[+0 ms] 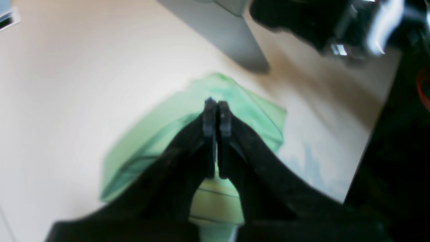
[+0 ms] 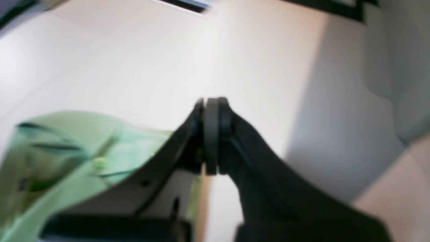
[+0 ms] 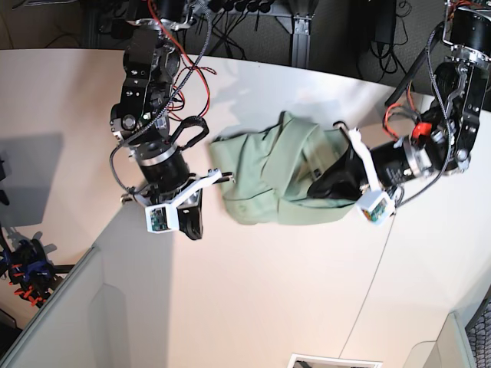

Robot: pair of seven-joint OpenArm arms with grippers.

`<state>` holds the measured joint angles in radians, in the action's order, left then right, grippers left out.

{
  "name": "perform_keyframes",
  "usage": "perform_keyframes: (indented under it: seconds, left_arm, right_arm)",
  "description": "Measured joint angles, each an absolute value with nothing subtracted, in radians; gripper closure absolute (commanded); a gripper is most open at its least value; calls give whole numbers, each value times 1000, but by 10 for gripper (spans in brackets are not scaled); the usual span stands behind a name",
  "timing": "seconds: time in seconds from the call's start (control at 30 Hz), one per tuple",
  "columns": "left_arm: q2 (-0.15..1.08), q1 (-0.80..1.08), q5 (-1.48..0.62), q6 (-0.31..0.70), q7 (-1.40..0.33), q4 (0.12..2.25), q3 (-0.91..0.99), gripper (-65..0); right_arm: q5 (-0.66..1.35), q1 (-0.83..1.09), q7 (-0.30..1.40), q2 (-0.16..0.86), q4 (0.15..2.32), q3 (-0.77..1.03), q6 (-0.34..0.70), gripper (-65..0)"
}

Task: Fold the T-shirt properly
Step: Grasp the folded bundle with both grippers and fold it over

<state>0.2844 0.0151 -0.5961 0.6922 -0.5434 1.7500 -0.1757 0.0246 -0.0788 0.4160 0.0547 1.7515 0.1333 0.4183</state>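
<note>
The pale green T-shirt (image 3: 276, 176) lies crumpled and partly folded on the white table (image 3: 253, 291). In the base view my left gripper (image 3: 314, 188) rests over the shirt's right part, fingers together. In the left wrist view the left gripper (image 1: 216, 107) is shut above the green cloth (image 1: 151, 141); I cannot tell whether any cloth is pinched. My right gripper (image 3: 193, 228) hangs off the shirt's left edge, apart from it. In the right wrist view the right gripper (image 2: 211, 104) is shut and empty, with the shirt (image 2: 67, 148) at lower left.
A grey panel (image 1: 228, 37) stands on the table in front and to the left of the shirt. The other arm (image 1: 336, 27) shows blurred at top right. Cables (image 3: 253, 23) run along the table's back edge. A grey partition (image 3: 54, 322) borders the lower left.
</note>
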Motion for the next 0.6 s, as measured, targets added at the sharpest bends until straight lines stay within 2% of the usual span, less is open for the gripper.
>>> perform_keyframes:
  seconds: [0.1,0.13,0.4,0.6]
  left_arm:
    - [276,23,-581,692,-543,1738,-200,-338]
    - [268,22,-582,692,-525,1732,-199,-374]
    - [202,19,-512,681,-500,1603,-199,-375]
    - [202,19,-430,680,-435,1465,-197,-375]
  right_arm:
    - [99,-95,412,68,1695,191,415,0]
    - [121,-98,410,75,1669,198,415,0]
    - [246,-94,401,94,1491,203,413,0]
    - [289,-94,399,94,1460,202,413,0]
